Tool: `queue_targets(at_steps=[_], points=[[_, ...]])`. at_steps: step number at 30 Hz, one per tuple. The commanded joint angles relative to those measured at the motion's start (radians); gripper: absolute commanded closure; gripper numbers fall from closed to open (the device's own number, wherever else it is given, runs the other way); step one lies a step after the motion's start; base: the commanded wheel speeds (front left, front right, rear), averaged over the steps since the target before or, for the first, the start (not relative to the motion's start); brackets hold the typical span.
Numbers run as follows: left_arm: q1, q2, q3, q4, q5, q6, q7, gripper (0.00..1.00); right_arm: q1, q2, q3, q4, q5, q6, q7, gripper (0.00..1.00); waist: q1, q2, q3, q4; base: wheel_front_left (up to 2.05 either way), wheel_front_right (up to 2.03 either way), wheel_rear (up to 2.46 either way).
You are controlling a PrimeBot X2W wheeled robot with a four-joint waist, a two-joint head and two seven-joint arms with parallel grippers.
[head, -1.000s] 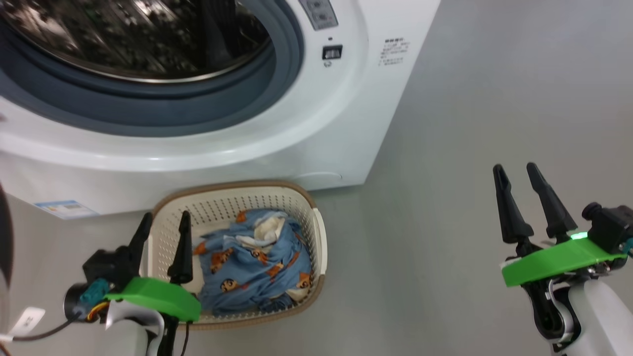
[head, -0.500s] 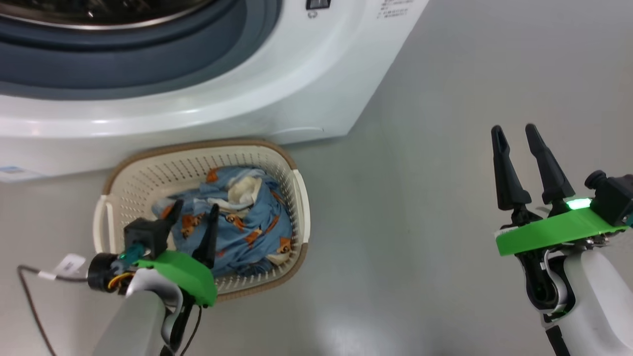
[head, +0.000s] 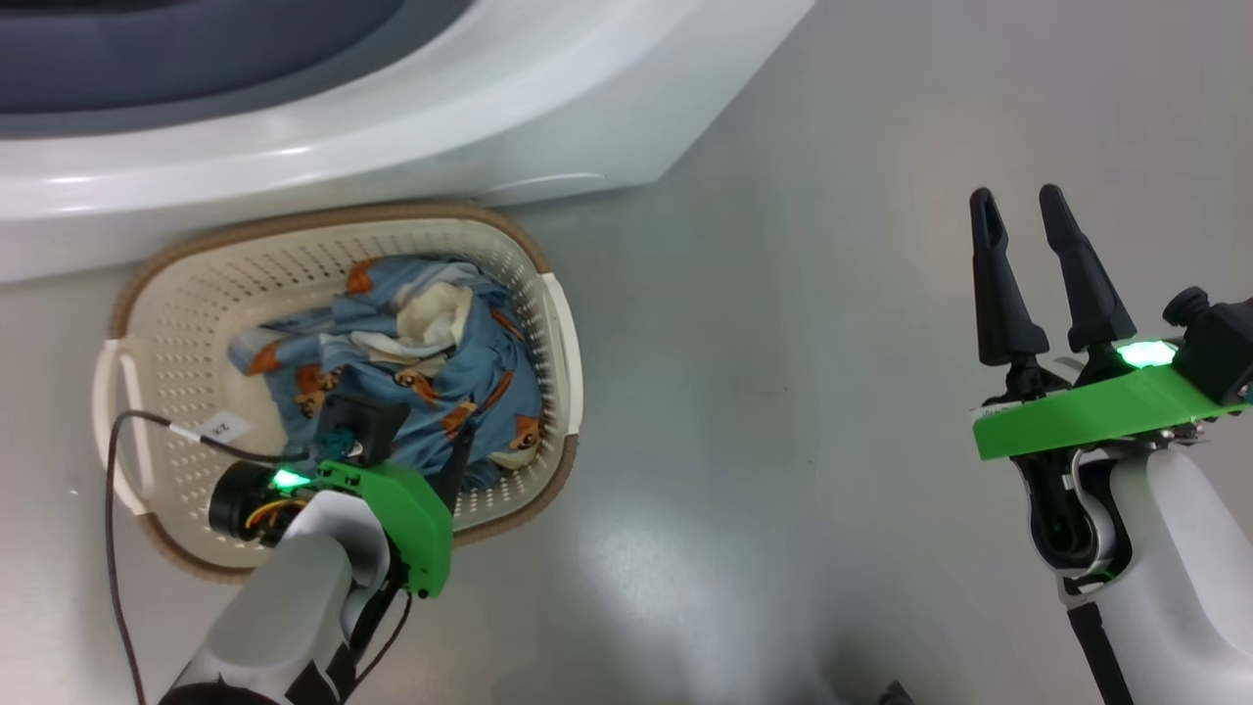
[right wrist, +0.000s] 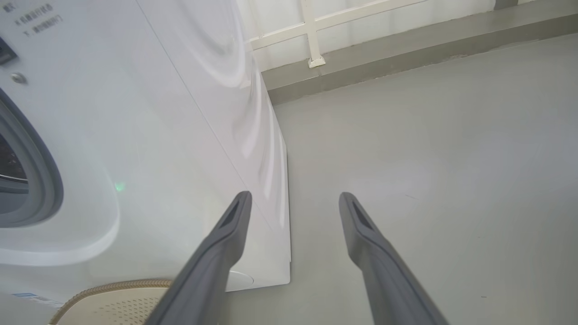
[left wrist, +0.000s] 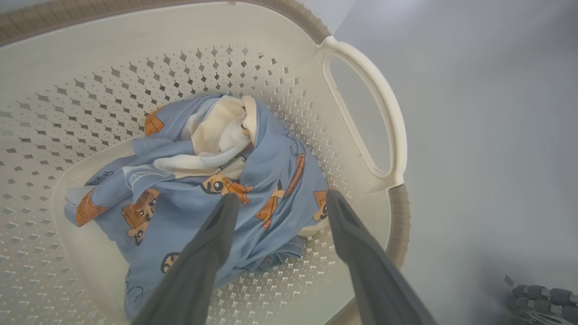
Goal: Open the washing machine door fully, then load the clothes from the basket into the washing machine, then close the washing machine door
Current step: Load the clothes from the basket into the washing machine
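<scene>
Lower over the basket [head: 323, 220] than a second ago, the left tool [left wrist: 282, 197] hangs released and empty close above the clothes [head: 489, 362] — a crumpled light blue heap with orange-brown cartoon faces lying inside that cream-white basket, which stands on the grey floor [head: 783, 343] just beside the washing machine [head: 392, 127]. The right tool [head: 1016, 194] — also released, gripping nothing — is held up over bare floor, well apart from the basket.

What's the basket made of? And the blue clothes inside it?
The basket looks like hard cream plastic with a dull finish: moulded handle, neat punched holes. Its brown rim looks ribbed, perhaps plastic too. The clothes look like soft printed fabric, probably cotton: they crumple into folds and show a stitched hem.
</scene>
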Motion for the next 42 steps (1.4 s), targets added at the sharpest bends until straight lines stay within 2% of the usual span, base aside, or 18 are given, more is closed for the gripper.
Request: queue_targets(at_steps=[1, 6, 11, 28, 34, 39, 42], points=[[-0.013, 0.027, -0.007, 0.01, -0.021, 0.001, 0.008, 0.0, 0.002, 0.0, 0.016, -0.026, -0.009, 0.008, -0.008, 0.0, 0.0, -0.0001, 0.034, -0.024, 0.0, 0.0, 0.0], [-0.056, 0.044, -0.098, 0.055, -0.057, 0.001, 0.053, 0.0, -0.009, 0.011, 0.017, -0.03, -0.008, 0.008, -0.008, 0.0, 0.0, -0.0001, 0.068, -0.042, 0.0, 0.0, 0.0], [-0.122, 0.062, -0.144, 0.105, -0.075, 0.001, 0.057, 0.0, -0.019, 0.023, 0.023, -0.035, -0.008, 0.008, -0.008, 0.0, 0.0, -0.0001, 0.099, -0.059, 0.0, 0.0, 0.0], [-0.29, 0.108, -0.214, 0.236, -0.095, 0.001, 0.115, 0.0, -0.083, 0.032, 0.039, -0.034, 0.023, 0.008, -0.008, 0.0, 0.0, -0.0001, 0.24, -0.129, 0.0, 0.0, 0.0], [-0.309, 0.114, -0.223, 0.257, -0.092, 0.018, 0.143, 0.0, -0.083, 0.049, 0.052, -0.039, 0.023, 0.008, -0.008, 0.0, 0.0, -0.0001, 0.263, -0.161, 0.0, 0.0, 0.0], [-0.332, 0.14, -0.215, 0.265, -0.097, 0.068, 0.135, 0.0, -0.08, 0.057, 0.057, -0.042, 0.025, 0.008, -0.008, 0.0, 0.0, -0.0001, 0.277, -0.186, 0.03, 0.03, 0.03], [-0.333, 0.155, -0.21, 0.267, -0.105, 0.071, 0.135, 0.0, -0.079, 0.06, 0.054, -0.048, 0.011, 0.008, -0.008, 0.0, 0.0, -0.0001, 0.283, -0.18, 0.16, 0.16, 0.16]])
